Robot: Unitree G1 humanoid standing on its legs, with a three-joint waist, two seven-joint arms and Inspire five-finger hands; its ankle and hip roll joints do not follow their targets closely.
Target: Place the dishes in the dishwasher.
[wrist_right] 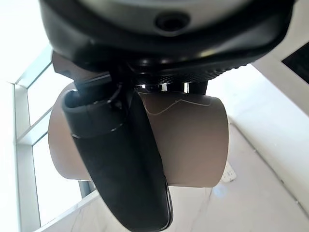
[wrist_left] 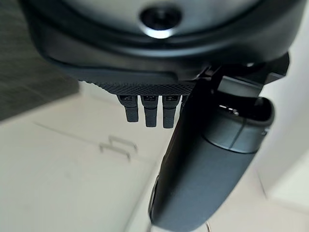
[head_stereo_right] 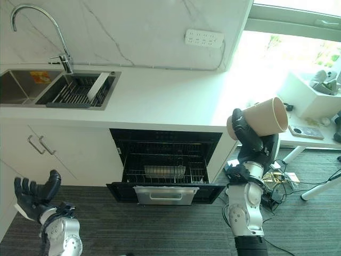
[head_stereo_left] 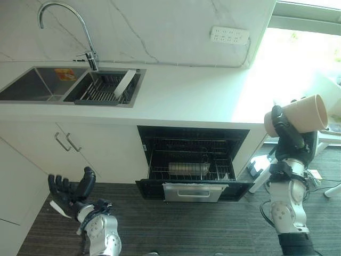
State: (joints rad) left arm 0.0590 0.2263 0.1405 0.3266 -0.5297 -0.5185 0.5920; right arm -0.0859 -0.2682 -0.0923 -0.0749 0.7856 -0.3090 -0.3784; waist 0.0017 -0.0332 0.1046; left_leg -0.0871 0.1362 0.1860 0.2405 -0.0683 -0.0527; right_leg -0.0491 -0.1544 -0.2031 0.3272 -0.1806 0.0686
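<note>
A beige cup (head_stereo_left: 303, 116) is being gripped on its side by the right hand (head_stereo_left: 284, 127), to the right of the open dishwasher (head_stereo_left: 192, 160) — well apart from its rack (head_stereo_left: 189, 169). The left hand (head_stereo_left: 69, 193) is being held open, empty. A slip is being risked: the cup is tilted, and the counter edge (head_stereo_left: 241, 121) could be clipped.

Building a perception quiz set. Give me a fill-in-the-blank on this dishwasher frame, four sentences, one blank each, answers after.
1. The right hand is curled round a beige ____.
2. The black dishwasher's door under the white counter is ____.
3. The left hand hangs low with straight fingers and holds ____.
4. The curved chrome tap stands behind the steel ____.

Missing words: cup; open; nothing; sink
</note>
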